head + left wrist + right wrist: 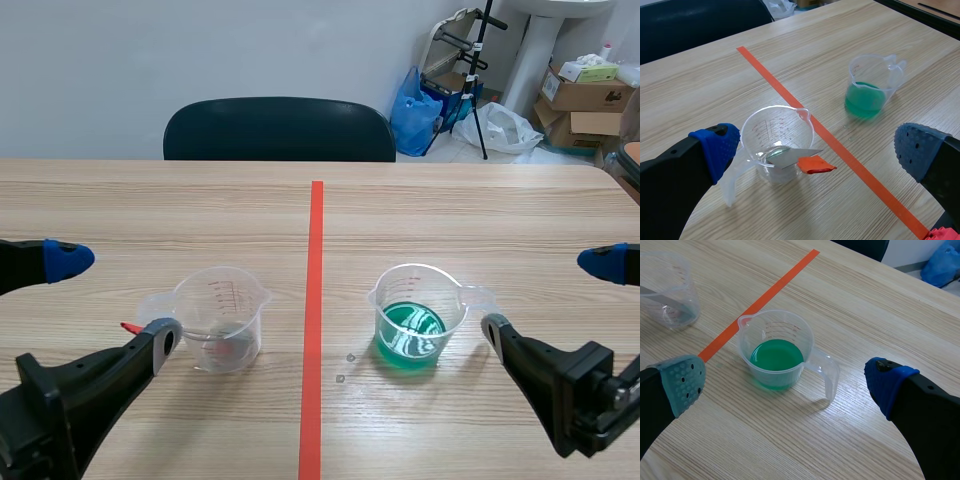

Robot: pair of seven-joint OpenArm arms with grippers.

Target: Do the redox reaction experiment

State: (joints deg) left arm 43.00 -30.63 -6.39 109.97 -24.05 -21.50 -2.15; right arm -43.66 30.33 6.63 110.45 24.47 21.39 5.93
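Two clear measuring cups stand on the wooden table, one on each side of the orange tape line. The left cup (222, 318) (777, 142) holds a thin metal strip with an orange-red end (815, 164) that leans out over its rim. The right cup (415, 315) (776, 355) is about a third full of green liquid; it also shows in the left wrist view (867, 90). My left gripper (110, 300) (816, 145) is open just short of the left cup. My right gripper (550, 296) (786, 382) is open beside the green cup's handle, holding nothing.
The orange tape line (314, 320) runs down the middle of the table. A black chair (280, 130) stands at the far edge. Bags and cardboard boxes (585, 95) sit on the floor beyond the table. Small droplets (345, 368) lie near the green cup.
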